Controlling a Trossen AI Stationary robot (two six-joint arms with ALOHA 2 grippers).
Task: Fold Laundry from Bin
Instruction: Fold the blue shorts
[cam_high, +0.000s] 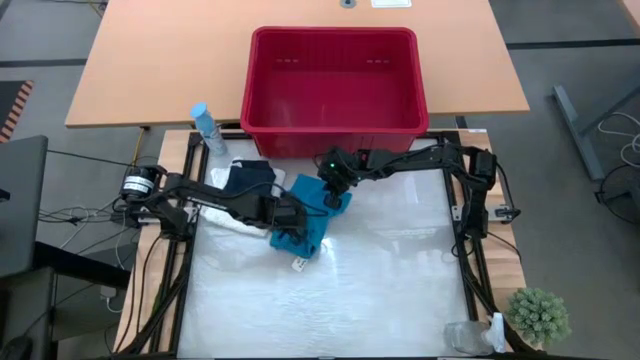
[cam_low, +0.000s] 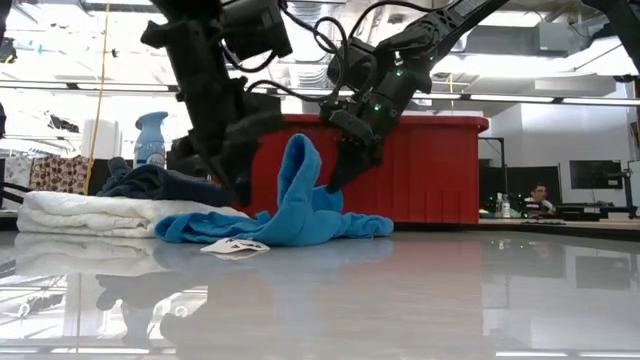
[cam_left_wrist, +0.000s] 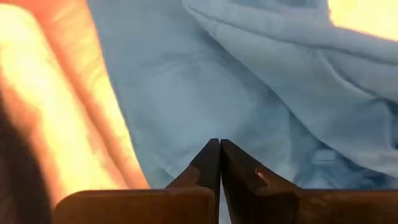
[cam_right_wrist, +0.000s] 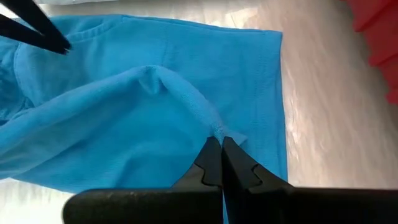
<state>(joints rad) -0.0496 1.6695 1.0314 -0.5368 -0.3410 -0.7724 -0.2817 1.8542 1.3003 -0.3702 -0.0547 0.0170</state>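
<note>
A pale blue plastic spray bottle (cam_high: 205, 128) stands left of centre in the high view, a small green spiky potted plant (cam_high: 538, 314) sits lower right — the bottle beside the light wooden tabletop (cam_high: 150, 70) across the top.

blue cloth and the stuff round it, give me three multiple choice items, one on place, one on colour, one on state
1. Where is the blue cloth?
A. inside the red bin
B. on the white mat in front of the red bin
C. on the floor

2. What colour is the folded cloth under the dark garment?
A. white
B. yellow
C. green

3. How is the right gripper?
A. wide open above the bin
B. shut on the blue cloth
C. out of sight

Answers:
1 B, it lies on the white mat just before the red bin.
2 A, the white cloth shows beneath it.
3 B, its fingertips pinch a fold.
</note>
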